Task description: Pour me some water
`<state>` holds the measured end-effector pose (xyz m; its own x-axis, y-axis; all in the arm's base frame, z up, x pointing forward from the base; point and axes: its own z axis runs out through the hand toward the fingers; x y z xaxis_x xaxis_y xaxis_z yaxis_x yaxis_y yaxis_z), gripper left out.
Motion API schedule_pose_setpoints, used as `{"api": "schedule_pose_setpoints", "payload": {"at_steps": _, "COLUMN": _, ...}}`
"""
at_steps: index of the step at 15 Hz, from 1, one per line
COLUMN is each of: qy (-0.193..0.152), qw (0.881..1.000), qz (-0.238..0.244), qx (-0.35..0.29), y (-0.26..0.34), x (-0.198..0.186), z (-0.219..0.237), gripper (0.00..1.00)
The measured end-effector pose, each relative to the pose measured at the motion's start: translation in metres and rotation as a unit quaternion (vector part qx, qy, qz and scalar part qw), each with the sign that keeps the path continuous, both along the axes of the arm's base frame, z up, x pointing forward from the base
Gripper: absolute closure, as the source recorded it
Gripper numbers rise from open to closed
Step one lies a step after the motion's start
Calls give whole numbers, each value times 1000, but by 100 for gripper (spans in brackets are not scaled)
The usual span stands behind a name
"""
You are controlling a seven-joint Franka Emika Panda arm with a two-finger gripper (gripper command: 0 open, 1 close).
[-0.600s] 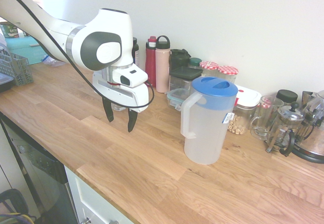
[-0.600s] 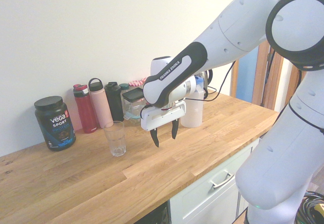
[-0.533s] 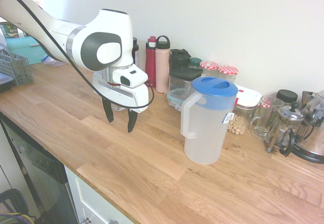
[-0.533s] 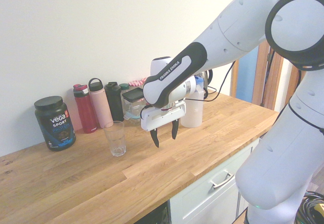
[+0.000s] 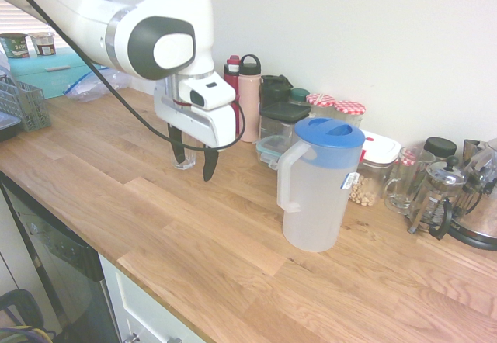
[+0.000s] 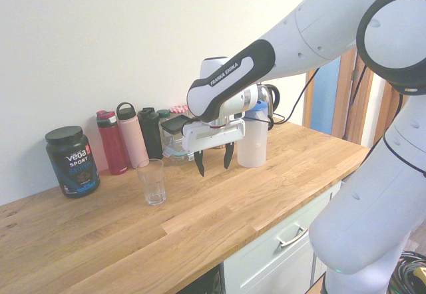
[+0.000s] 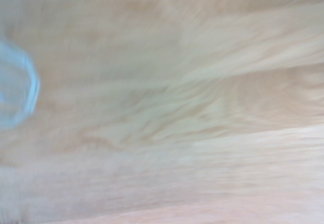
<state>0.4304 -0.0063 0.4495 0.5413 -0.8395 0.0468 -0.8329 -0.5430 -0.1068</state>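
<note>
The jug (image 5: 318,184), tall and frosted white with a blue lid (image 5: 329,133) and a side handle (image 5: 287,177), stands upright on the wooden tabletop (image 5: 225,258), untouched, its handle turned toward the arm's side in the first exterior view; the water it should hold cannot be made out through the cloudy wall (the plastic hides any level line). By the look of things nothing of the pouring is done: the jug is not grasped, not lifted, not tilted, and the drinking glass (image 6: 152,181) stands upright and seems empty. What is left, as I judge it, is the whole job: reach the handle, grip it, carry the jug over the glass, tip it and set it back. The gripper (image 5: 193,157) hangs above the tabletop pointing straight down, its two dark fingers spread apart and holding nothing. The jug is well apart from it, off to the right in the first exterior view, with bare wood between them. In the second exterior view the jug (image 6: 253,141) shows just behind the arm, while the glass stands on the opposite side of the gripper (image 6: 213,161), nearer to it and lower. The wrist view gives only blurred wood grain and a pale bluish curve at one edge, too smeared to name.
</note>
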Motion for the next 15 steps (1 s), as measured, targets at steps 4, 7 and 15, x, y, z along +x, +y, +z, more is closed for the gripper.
{"api": "schedule_pose_setpoints", "payload": {"at_steps": 4, "qy": 1, "qw": 997, "qz": -71, "qx": -2, "y": -40, "x": -26, "z": 65, "gripper": 0}}
{"api": "schedule_pose_setpoints", "payload": {"at_steps": 7, "qy": 9, "qw": 994, "qz": -105, "qx": -1, "y": -65, "x": -46, "z": 99, "gripper": 0}}
{"api": "schedule_pose_setpoints", "payload": {"at_steps": 15, "qy": 1, "qw": 990, "qz": -143, "qx": 6, "y": -144, "x": -46, "z": 109, "gripper": 0}}
